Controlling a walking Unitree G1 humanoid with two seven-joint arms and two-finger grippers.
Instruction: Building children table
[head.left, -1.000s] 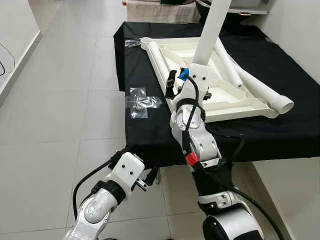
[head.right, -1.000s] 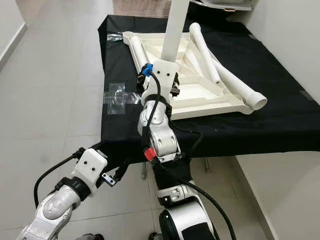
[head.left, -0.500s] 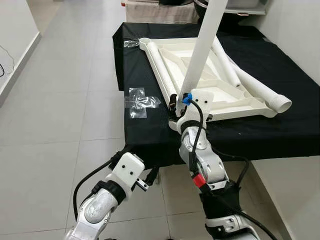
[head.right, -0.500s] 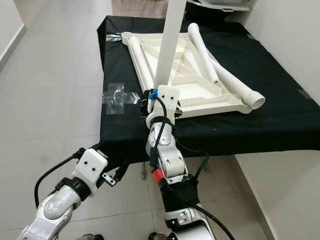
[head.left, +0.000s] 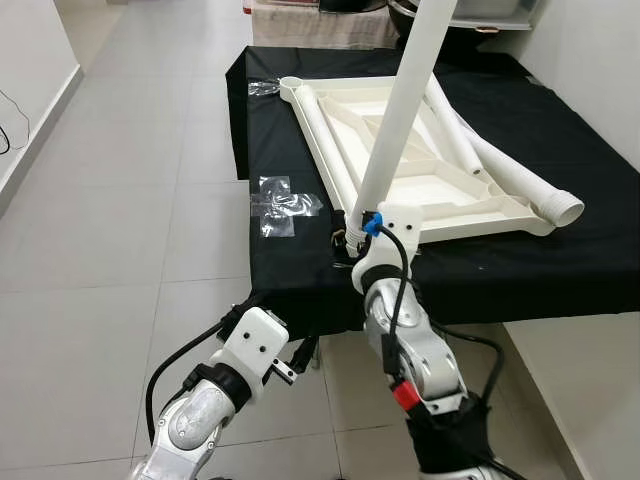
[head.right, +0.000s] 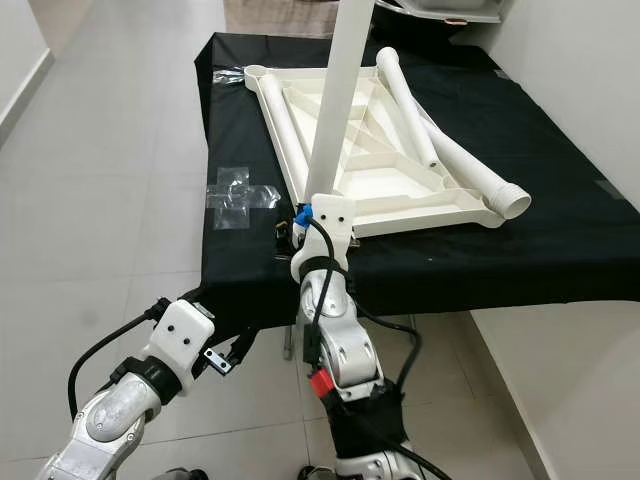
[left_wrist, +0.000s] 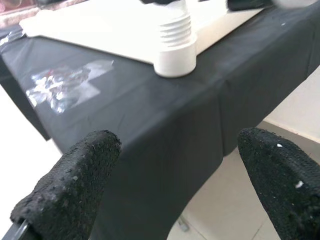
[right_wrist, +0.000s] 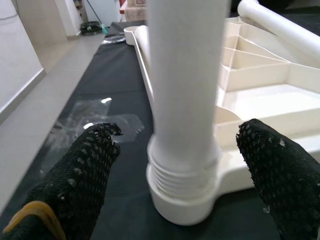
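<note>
One leg (head.left: 400, 105) stands tilted in the near corner socket (right_wrist: 182, 200) of the upside-down top (head.left: 440, 190) on the counter (head.left: 290, 250), right pincer (right_wrist: 175, 165) wide around its threaded base, likely mid-screwing; left pincer (left_wrist: 175, 180) wide, idle below.

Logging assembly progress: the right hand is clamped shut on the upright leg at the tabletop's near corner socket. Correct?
Not quite. The right wrist view shows the right hand open, fingers apart either side of the leg, which stands in the tabletop's socket.
</note>
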